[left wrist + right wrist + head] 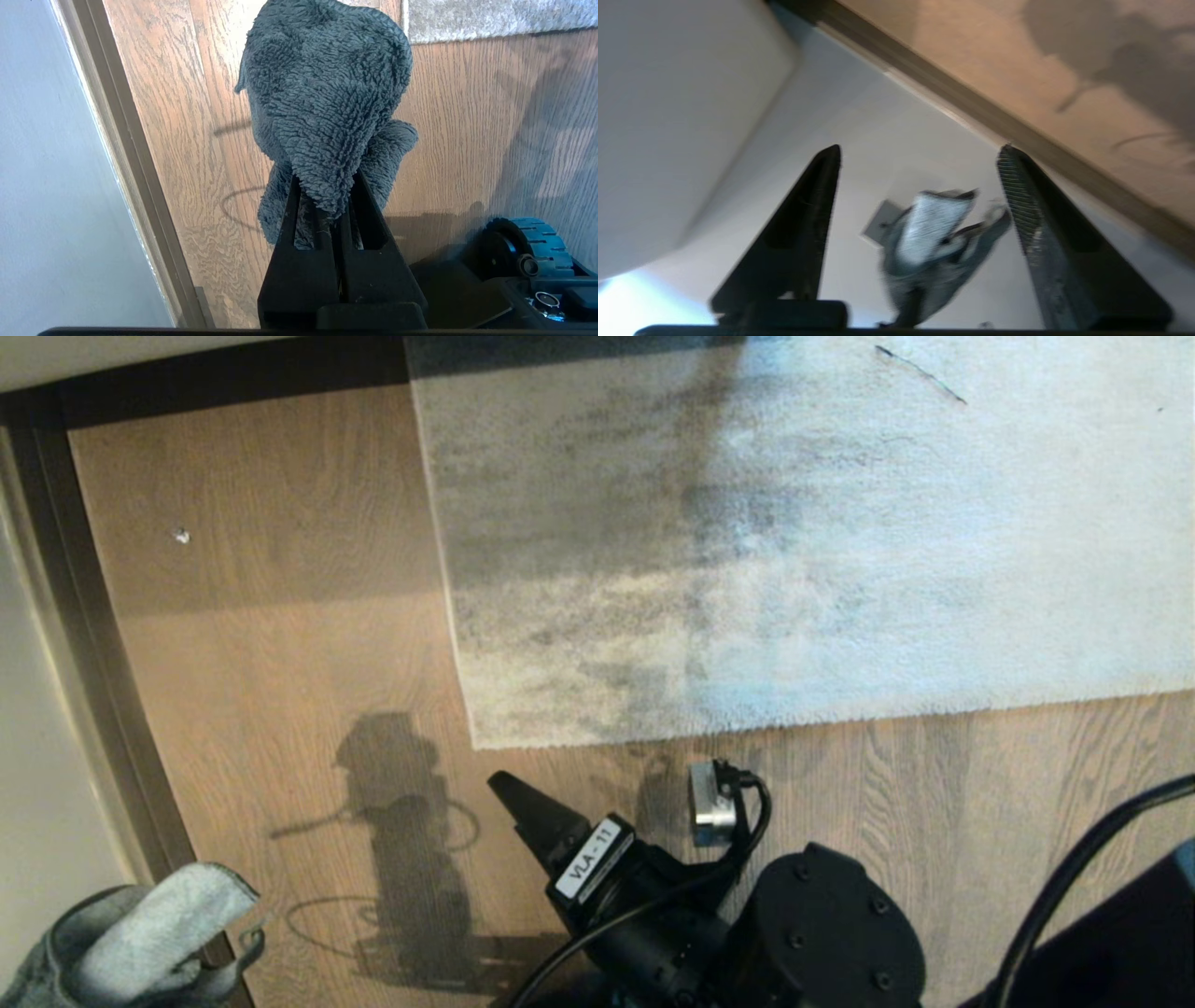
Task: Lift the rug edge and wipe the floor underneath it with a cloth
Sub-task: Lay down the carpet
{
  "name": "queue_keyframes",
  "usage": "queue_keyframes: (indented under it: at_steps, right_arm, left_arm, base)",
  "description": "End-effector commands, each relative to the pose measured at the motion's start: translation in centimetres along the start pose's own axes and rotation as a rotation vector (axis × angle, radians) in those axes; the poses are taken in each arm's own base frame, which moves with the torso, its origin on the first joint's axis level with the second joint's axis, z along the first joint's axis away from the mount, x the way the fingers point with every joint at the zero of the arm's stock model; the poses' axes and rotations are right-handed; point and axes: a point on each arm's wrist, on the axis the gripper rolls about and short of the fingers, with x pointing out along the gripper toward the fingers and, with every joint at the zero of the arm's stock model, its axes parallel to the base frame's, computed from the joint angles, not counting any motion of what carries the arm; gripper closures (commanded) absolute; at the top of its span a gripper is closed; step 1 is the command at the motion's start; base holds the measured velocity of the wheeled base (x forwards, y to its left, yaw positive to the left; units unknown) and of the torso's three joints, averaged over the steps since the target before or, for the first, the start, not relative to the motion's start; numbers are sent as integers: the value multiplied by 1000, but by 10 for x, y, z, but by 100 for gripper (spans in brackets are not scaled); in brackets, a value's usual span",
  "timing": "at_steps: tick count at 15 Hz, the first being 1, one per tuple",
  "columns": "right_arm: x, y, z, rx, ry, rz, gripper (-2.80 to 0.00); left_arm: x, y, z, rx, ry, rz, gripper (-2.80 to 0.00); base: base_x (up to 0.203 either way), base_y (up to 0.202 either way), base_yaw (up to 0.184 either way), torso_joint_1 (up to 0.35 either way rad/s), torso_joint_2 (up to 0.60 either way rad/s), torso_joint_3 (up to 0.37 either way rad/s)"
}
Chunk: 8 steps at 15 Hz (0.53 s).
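The pale grey rug lies flat on the brown plank floor (280, 663). The rug edge (747, 719) runs across the middle of the head view and ends in a square corner (478, 743). My right gripper (920, 149) hangs just in front of that edge, open, with nothing between its fingers. In the head view only one black finger (523, 807) shows. At the lower left the cloth (140, 933), grey and fuzzy, bunches up from my left gripper (322, 182), which is shut on it. The cloth (322, 93) hides the fingertips. Through the right gripper's gap the cloth (934, 233) shows farther off.
A wall with a dark baseboard (84, 644) runs along the left. A small white speck (182, 535) lies on the planks. My base's blue wheel (537, 238) sits close by. A black cable (1074, 877) loops at the lower right. A wall plate (880, 224) shows behind the cloth.
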Motion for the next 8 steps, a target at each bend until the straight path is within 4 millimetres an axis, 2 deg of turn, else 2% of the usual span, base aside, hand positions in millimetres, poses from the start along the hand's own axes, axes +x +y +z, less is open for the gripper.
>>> queue_keyframes:
  at_steps: [1, 2, 3, 6, 8]
  right_arm:
    - [4, -14, -2, -17, -9, -8, -280]
    - [6, -23, -3, -39, -10, -33, -280]
    - [7, -31, -2, -54, -12, -56, 0]
    - [12, -52, 7, -101, -36, -112, 0]
    - [15, -65, 26, -146, -83, -149, 0]
  left_arm:
    - [0, 0, 0, 0, -1, 1, 0]
    - [0, 0, 0, 0, -1, 1, 0]
    - [0, 0, 0, 0, -1, -1, 0]
    - [0, 0, 0, 0, -1, 1, 0]
    - [0, 0, 0, 0, -1, 1, 0]
  base:
    - [0, 0, 0, 0, 0, 0]
    - [0, 0, 0, 0, 0, 0]
    - [0, 0, 0, 0, 0, 0]
    - [0, 0, 0, 0, 0, 0]
    - [0, 0, 0, 0, 0, 0]
